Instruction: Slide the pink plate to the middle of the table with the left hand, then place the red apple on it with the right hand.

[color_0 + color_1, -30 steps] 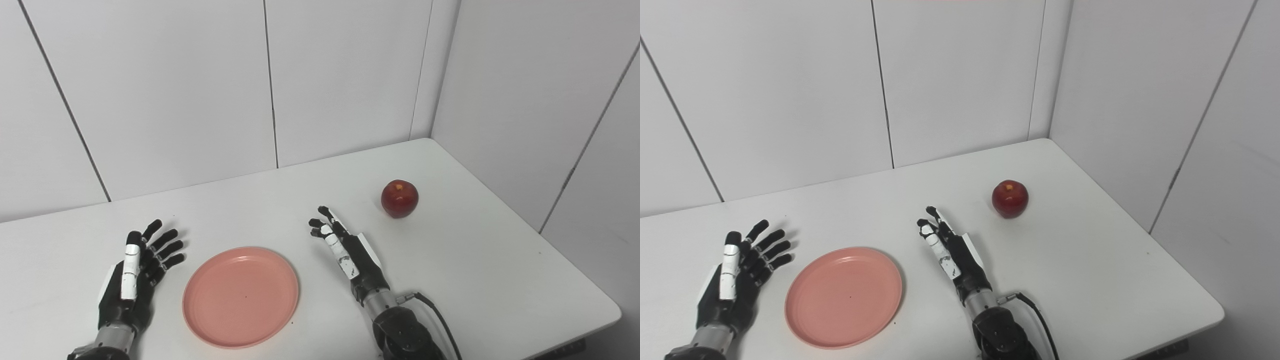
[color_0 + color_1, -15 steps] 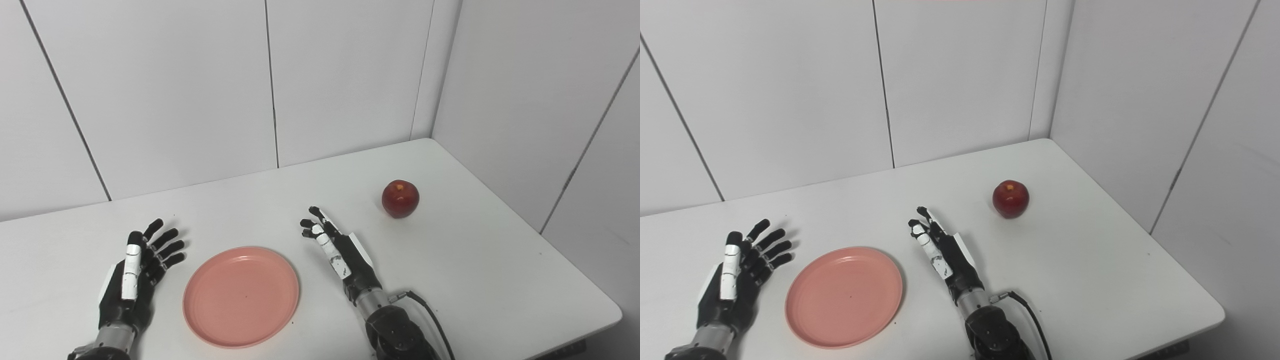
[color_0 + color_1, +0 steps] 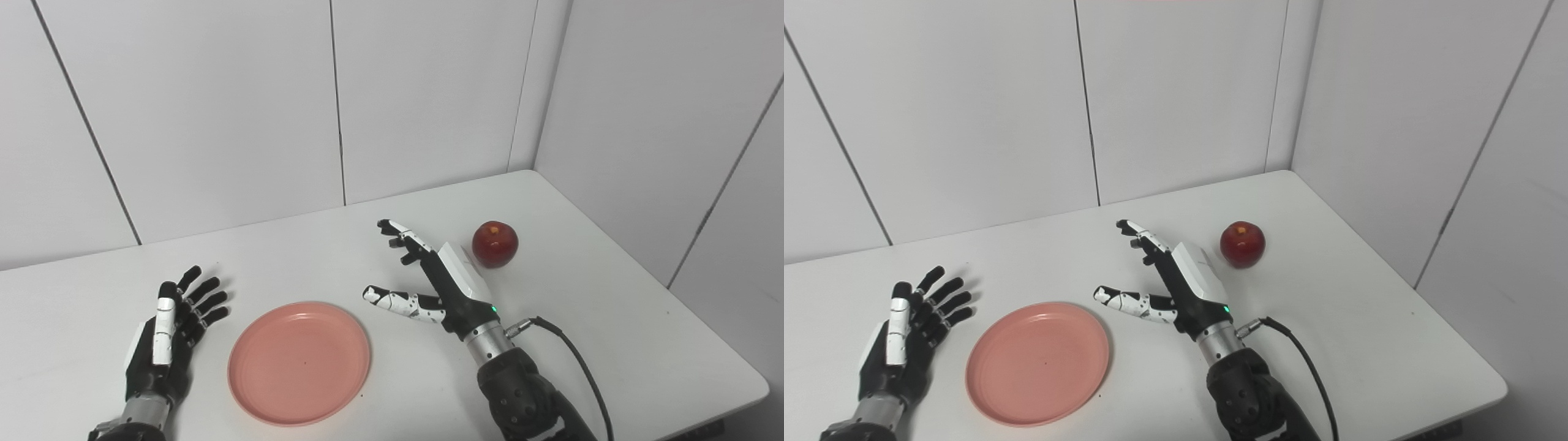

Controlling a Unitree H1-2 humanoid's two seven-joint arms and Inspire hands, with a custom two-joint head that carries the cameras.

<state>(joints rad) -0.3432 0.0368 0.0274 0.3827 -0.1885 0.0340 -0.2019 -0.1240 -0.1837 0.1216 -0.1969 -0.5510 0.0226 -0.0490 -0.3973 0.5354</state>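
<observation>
A round pink plate lies flat near the table's front edge, left of centre. The red apple sits on the table toward the far right. My right hand is raised above the table between plate and apple, open, thumb pointing left toward the plate, its back close to the apple's left side without touching it. My left hand rests open, palm facing right, just left of the plate, fingers spread and holding nothing.
The white table ends at its right and front edges. Pale wall panels close the back and the right side. A black cable trails from my right wrist.
My right hand has lifted, moved back and right toward the apple, and turned over with its thumb spread wide. Left hand, plate and apple stay put; the picture shifted slightly.
</observation>
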